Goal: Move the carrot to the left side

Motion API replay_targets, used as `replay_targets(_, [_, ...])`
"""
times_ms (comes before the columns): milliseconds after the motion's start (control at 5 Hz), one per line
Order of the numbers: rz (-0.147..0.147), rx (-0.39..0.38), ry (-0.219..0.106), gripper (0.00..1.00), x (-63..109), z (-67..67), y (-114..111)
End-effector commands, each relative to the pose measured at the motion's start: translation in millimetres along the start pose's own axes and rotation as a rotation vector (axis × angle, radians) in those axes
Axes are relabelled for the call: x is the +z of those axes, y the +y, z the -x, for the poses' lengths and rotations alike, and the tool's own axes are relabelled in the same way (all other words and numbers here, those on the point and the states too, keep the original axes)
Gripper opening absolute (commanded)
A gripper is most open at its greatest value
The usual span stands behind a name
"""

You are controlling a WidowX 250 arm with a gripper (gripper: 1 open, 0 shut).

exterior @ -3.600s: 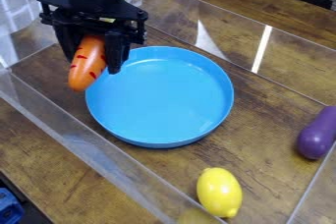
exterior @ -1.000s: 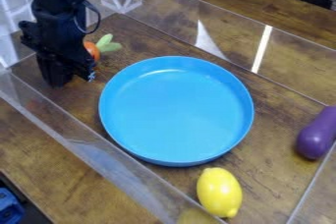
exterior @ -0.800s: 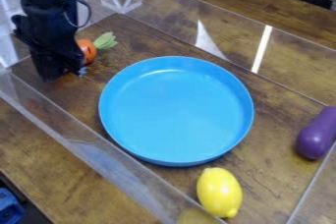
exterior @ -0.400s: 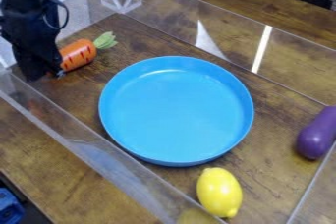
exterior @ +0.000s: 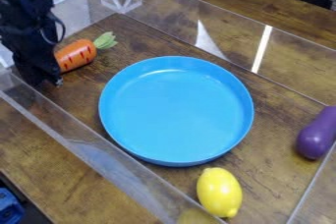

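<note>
Carrot point(exterior: 75, 54): lies at the far left of the table, orange body pointing toward the near left, green top toward the far right. It lies just beyond the left rim of the plate, apart from it.
End effector point(exterior: 35, 73): black, at the left edge of the view, pointing steeply down, tips low at the table surface. Its fingers are drawn together. The root end of the carrot sits right against its right side; whether the fingers grip that end or only stand beside it cannot be told from this view.
Plate point(exterior: 231, 134): blue, round, with a raised rim, in the middle of the table. Nothing lies in it.
Lemon point(exterior: 219, 192): yellow, at the near edge, just beyond the near right rim of the plate.
Eggplant point(exterior: 316, 133): purple, at the right edge of the view, well apart from the carrot, to the right of the plate.
Table point(exterior: 282, 76): dark wood grain, with bright streaks of reflected light on the far right part.
Wall point(exterior: 92, 159): clear plastic, running along the near left side of the table and along the far side, enclosing the work area.
</note>
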State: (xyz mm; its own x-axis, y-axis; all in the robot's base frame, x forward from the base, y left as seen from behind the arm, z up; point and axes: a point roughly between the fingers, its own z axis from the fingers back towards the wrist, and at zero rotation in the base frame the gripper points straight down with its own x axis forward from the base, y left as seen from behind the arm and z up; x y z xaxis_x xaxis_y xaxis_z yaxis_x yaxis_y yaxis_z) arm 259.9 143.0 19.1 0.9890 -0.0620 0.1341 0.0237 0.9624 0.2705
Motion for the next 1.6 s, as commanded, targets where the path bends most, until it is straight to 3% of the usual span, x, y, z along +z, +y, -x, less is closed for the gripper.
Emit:
replay_targets(0, [-0.026, -0.008, -0.019, 0.00, 3.1, -3.3, 11.9])
replay_targets(200, [-0.030, -0.025, -0.021, 0.00, 1.5, -7.3, 18.8])
replay_targets(600, [-0.014, -0.089, -0.073, 0.00, 7.1, -24.1, 30.6])
replay_targets(800, [0.002, -0.172, -0.125, 0.00, 21.4, -33.5, 50.3])
replay_targets(1000, [-0.001, -0.212, -0.183, 0.00, 40.7, -50.2, 66.7])
replay_targets(1200, [-0.016, -0.181, -0.179, 1.00, 33.8, -51.9, 63.7])
replay_targets(1400, [-0.016, -0.180, -0.177, 1.00, 21.9, -48.6, 58.5])
